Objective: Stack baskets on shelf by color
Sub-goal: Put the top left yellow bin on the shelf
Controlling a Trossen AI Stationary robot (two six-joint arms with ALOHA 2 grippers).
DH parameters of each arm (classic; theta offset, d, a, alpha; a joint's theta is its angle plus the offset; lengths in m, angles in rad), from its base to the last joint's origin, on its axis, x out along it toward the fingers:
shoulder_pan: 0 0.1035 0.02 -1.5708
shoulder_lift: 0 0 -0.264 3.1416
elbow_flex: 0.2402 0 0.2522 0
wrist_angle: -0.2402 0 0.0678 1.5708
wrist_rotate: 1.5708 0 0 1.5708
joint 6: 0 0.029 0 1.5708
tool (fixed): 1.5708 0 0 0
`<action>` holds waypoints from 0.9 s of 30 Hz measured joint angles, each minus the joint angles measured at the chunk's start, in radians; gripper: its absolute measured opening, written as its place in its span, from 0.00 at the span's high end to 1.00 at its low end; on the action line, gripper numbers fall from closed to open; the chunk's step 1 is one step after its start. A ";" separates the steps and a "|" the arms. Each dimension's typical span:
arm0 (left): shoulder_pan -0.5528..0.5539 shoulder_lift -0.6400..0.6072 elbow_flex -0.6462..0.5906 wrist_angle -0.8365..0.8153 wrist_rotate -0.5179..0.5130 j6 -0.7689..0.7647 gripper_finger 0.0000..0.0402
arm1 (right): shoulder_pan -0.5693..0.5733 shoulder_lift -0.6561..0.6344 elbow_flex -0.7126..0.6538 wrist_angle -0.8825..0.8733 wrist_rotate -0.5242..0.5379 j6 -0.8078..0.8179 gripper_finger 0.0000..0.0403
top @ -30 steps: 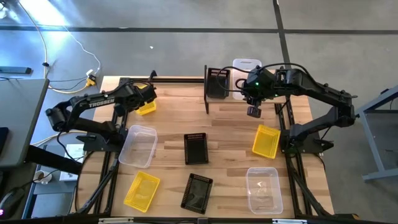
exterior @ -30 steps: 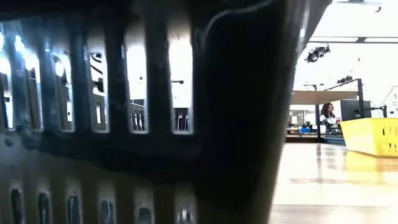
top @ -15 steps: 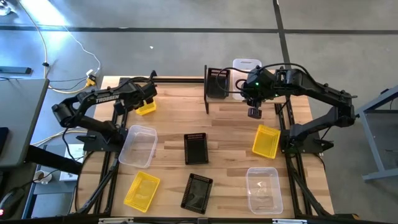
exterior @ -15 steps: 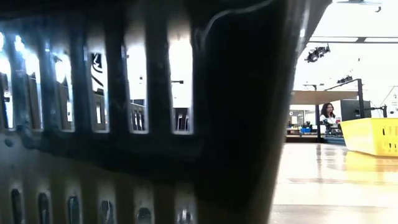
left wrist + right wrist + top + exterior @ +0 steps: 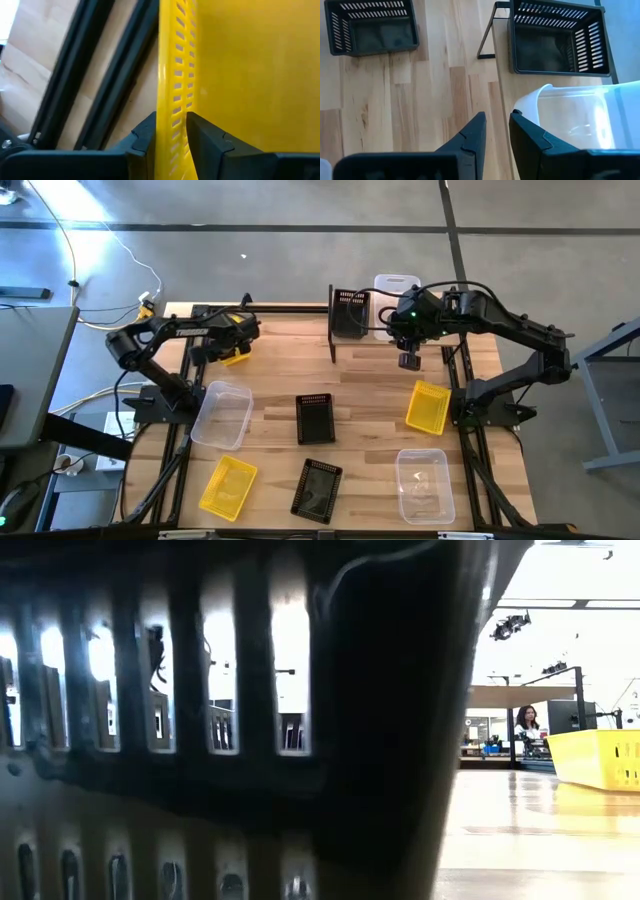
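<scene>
A yellow mesh basket (image 5: 236,357) sits at the table's far left, and my left gripper (image 5: 240,346) is down on it, still part open around one wall. On the light-wood shelf (image 5: 385,345) at the far middle stand a black basket (image 5: 349,312) and a clear tub (image 5: 396,288). My right gripper (image 5: 408,362) hangs above the shelf's near edge. Its fingers stand a little apart with nothing between them, and the clear tub (image 5: 580,115) lies beyond its fingertips. My left gripper (image 5: 171,135) has the yellow basket's slotted side wall (image 5: 175,107) between its two fingers, one finger inside the basket and one outside. The fingers come steeply from above. Whether the basket's bottom rests on the table I cannot tell.
On the table lie a clear tub (image 5: 222,415), two black baskets (image 5: 315,418) (image 5: 318,488), two yellow baskets (image 5: 228,486) (image 5: 428,407) and another clear tub (image 5: 424,483). A black basket (image 5: 250,740) fills most of the low view. Black frame rails (image 5: 100,75) run beside the basket at my left gripper.
My left arm has leaned forward, and its gripper has sunk at the yellow basket and turned a little. The basket shows in about the same place.
</scene>
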 joint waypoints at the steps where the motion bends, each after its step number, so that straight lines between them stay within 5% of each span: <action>1: 0.000 0.007 0.001 0.009 0.004 0.007 0.79 | 0.000 0.000 0.000 0.000 0.001 -0.001 0.82; 13: -0.003 -0.060 0.001 0.034 0.023 0.043 0.98 | 0.000 0.000 0.000 0.025 0.007 -0.010 0.82; 27: -0.151 -0.352 0.000 0.027 0.090 0.064 1.00 | 0.000 0.000 0.000 0.095 -0.054 -0.026 0.82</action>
